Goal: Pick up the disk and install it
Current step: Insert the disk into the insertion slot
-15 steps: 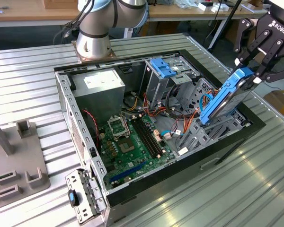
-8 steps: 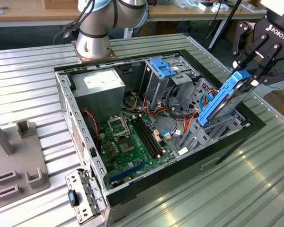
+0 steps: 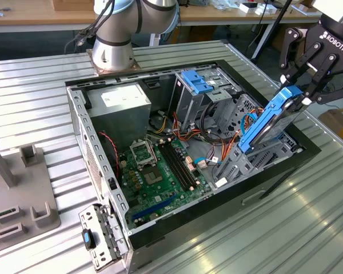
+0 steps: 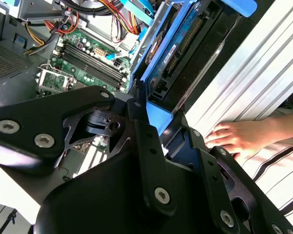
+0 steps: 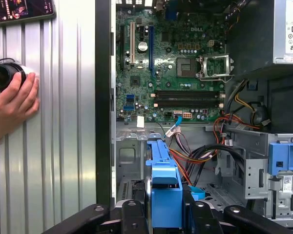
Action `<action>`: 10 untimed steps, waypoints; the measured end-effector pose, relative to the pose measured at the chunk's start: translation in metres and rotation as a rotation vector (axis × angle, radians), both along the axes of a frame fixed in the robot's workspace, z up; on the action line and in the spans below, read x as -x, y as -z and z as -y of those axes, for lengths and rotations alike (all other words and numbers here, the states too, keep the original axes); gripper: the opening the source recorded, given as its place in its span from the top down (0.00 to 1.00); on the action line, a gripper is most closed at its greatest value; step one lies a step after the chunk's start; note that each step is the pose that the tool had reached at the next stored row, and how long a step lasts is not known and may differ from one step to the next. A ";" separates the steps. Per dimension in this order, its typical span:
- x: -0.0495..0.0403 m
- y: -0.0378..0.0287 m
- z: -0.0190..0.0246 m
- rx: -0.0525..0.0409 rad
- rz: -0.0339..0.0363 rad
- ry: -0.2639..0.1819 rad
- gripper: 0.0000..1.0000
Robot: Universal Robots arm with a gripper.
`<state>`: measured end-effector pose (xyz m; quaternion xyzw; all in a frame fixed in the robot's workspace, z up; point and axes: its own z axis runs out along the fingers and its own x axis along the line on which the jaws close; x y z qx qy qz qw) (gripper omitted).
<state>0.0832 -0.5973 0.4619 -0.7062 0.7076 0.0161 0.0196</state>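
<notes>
Exterior view: the claw (image 3: pixel 301 94) hangs at the exterior view's right, above the rim of the open computer case (image 3: pixel 79 123). It is pinched on the upper end of the disk (image 3: pixel 271 123). The disk stands on edge and tilted, with its upper end leaning towards the exterior view's right and its blue carrier rail uppermost. Its lower end lies in the grey drive cage (image 3: pixel 240 164) against the case wall on that side. The arm's base (image 3: pixel 110 54) sits on the ribbed metal desk (image 3: pixel 34 97) beyond the case.

Clearances: the disk runs close along the black case wall, and the space above it is open. On its inner side, orange and blue cables (image 3: pixel 212 130) crowd the gap between the cage and an upright bay topped by a blue latch piece (image 3: pixel 195 83). The motherboard (image 3: pixel 160 164) covers the case floor. The power supply (image 3: pixel 123 103) fills the far corner. A grey fixture (image 3: pixel 17 188) stands on the desk at the exterior view's left, well apart from the case.

Both wrist views: a person's hand (image 5: pixel 12 105) rests on the desk just outside the case wall. In the first wrist view it lies against a black cylindrical object (image 5: pixel 2 75).
</notes>
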 end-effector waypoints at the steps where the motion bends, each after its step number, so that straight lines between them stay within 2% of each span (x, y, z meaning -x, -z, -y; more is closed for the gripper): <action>1: -0.0002 0.0000 0.0000 0.0001 0.0000 0.000 0.63; 10: -0.0005 0.0053 0.0000 -0.0001 0.0000 0.000 0.63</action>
